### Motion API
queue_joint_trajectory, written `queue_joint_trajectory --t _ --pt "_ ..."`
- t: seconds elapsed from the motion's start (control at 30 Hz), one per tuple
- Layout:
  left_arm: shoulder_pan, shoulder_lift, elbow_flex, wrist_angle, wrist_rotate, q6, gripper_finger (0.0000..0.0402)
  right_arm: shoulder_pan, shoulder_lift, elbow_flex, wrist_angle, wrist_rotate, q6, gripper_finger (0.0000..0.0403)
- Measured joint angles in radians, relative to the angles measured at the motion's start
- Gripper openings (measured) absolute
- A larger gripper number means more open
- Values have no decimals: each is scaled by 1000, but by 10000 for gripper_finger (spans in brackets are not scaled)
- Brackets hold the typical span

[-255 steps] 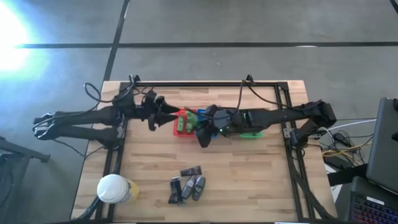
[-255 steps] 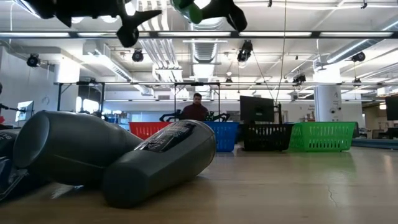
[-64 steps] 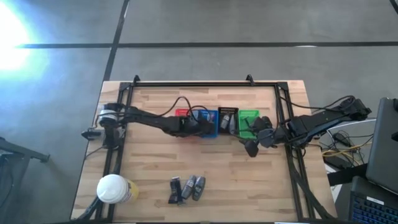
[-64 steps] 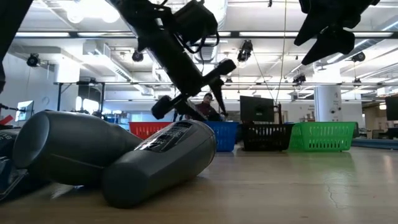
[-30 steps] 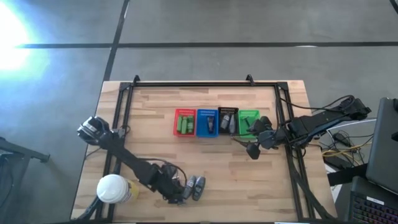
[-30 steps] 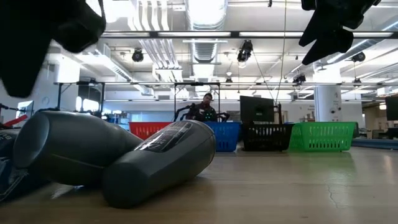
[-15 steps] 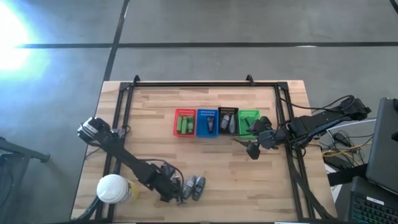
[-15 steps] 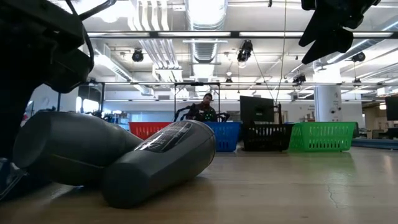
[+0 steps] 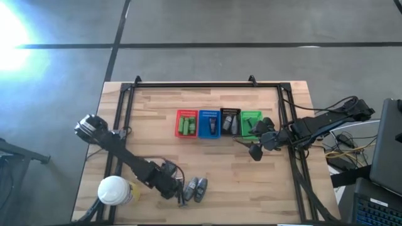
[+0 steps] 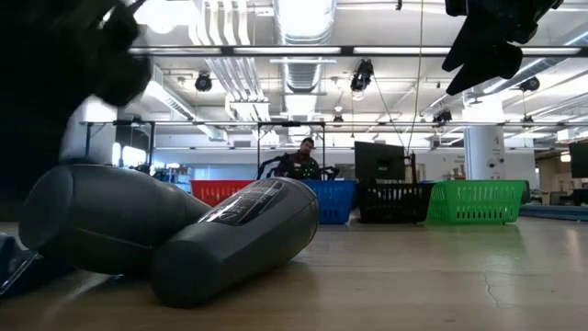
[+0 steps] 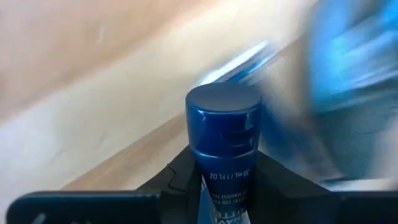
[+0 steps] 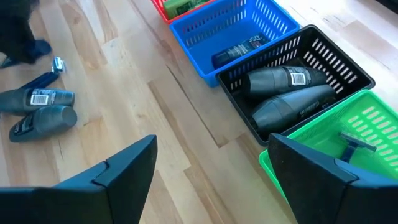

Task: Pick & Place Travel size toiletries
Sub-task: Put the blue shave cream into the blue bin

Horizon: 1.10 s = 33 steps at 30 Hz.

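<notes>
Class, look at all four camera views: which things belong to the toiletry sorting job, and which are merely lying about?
Part of the job:
- blue tube, shut in the left gripper
- grey bottles loose on the table
- four baskets holding sorted items
- right gripper, open, waiting beside the green basket

Lying about:
- white-lidded jar
- laptop

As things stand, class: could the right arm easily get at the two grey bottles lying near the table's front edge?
Probably not easily. The right gripper hangs open beside the green basket, well away, while the left gripper, shut on a blue tube, sits right beside the grey bottles.
</notes>
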Motion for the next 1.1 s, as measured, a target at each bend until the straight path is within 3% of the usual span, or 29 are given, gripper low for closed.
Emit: queue_joint_trajectory --t 0.17,0.27,0.43,0.6,0.77,0.9,1.1 --pt "105 -135 19 -37 -229 -22 96 0 -11 0 0 0 22 292" --pt "253 -175 14 49 -290 102 96 0 -30 0 0 0 36 290" --pt "554 -131 20 327 -165 436 96 0 -80 0 1 23 75 298" --pt "784 -20 60 399 23 580 96 0 -117 0 1 29 88 320" --pt "840 102 152 405 127 665 96 0 -117 0 0 29 124 345" --pt "839 188 237 359 133 714 97 0 -117 0 0 29 130 362" --pt "840 225 354 133 100 802 103 0 -117 0 0 29 129 363"
